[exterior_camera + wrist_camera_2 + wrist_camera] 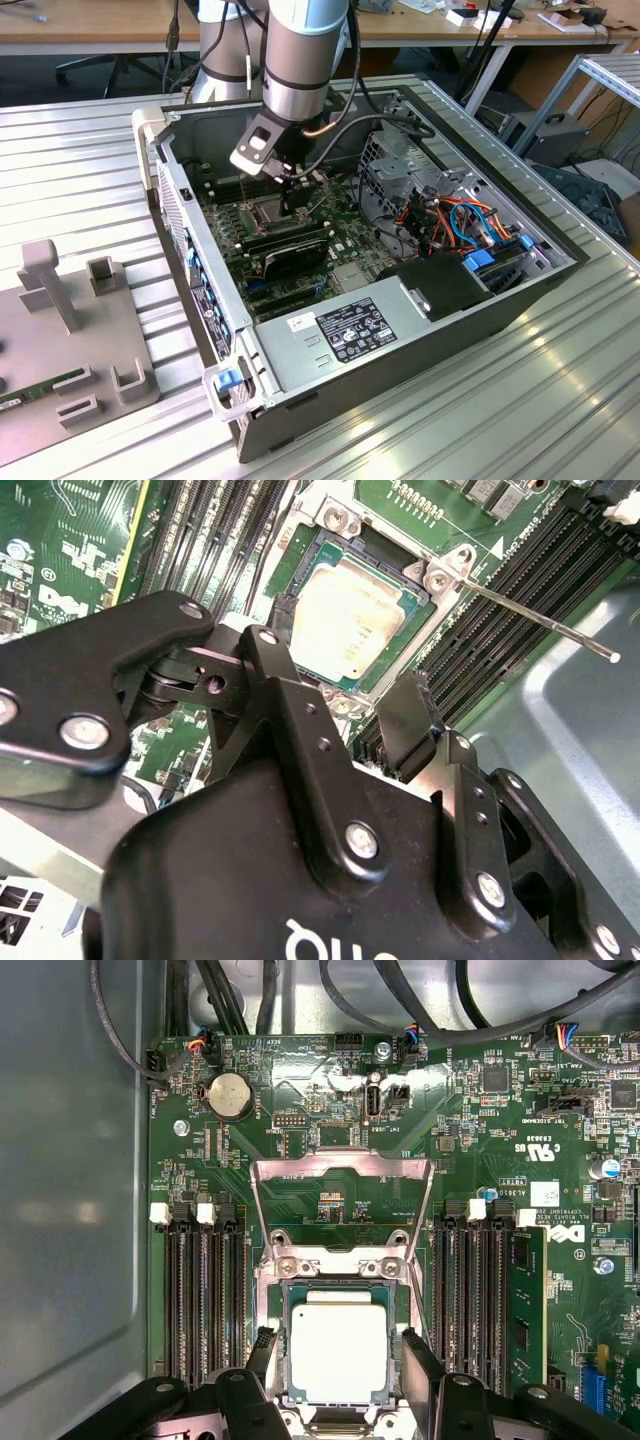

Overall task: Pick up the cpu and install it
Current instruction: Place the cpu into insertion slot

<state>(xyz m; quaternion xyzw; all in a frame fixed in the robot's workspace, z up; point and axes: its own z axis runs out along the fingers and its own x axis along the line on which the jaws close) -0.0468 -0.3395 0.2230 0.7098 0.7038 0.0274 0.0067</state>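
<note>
Setting: robotics lab or workshop | Evidence: opened computer case (470, 325) lay on a ribbed aluminium bench (500, 420) | wooden desks (90, 25) stood behind | grey fixture plate (40, 330) sat alongside

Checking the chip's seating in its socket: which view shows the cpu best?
The first wrist view: the cpu lies square-on, nearly whole. The second wrist view shows it slanted, partly behind the gripper. In the exterior view I cannot make it out.

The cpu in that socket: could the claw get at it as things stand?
Probably yes. The socket's metal frame is swung open, the cpu lies uncovered, and the claw hangs open with a finger on each side of it.
</note>
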